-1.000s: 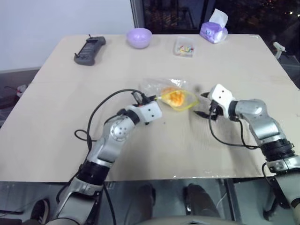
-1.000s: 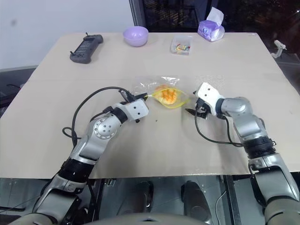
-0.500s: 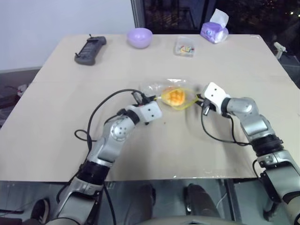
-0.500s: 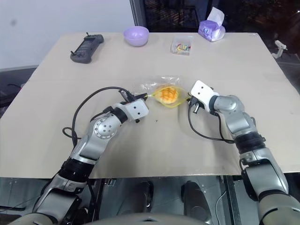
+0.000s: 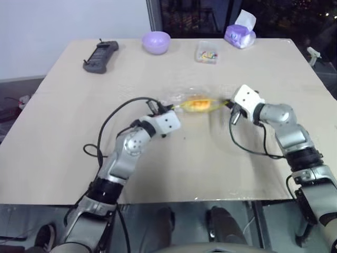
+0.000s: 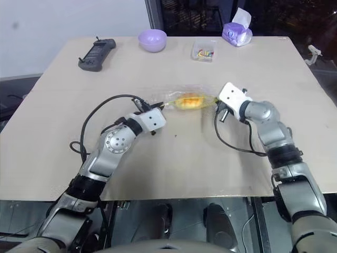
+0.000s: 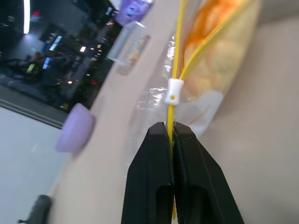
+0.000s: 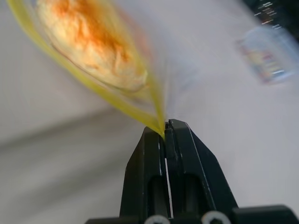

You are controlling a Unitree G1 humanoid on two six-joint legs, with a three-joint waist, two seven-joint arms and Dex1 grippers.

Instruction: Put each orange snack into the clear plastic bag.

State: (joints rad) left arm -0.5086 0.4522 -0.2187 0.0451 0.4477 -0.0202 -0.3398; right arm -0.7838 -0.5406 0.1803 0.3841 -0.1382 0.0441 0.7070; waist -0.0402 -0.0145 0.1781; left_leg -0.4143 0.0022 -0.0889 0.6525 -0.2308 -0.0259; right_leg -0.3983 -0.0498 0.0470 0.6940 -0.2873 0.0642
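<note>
- The bun (image 6: 190,99) is seen inside the bag (image 5: 199,103), near the middle of the surface (image 5: 63,116) — judged from this, the placing step is done for the one bun in view.
- The left gripper (image 7: 171,133) is clamped on the bag's yellow strip (image 7: 174,60) at one end, just below a small white slider (image 7: 173,90).
- The right gripper (image 8: 165,130) is pinched shut on the strip's other end, so the bag is held stretched between the two grippers.
- What is left is judged to be little: no other bun is seen on the surface, and the bag's mouth may yet need sealing.
- Open room is ample around the bag — the near half of the surface is bare.
- The bowl (image 5: 156,41), the remote (image 5: 100,56), the clear box (image 5: 206,53) and the tissue pack (image 5: 240,35) are set well apart from the bag, along the far edge.
</note>
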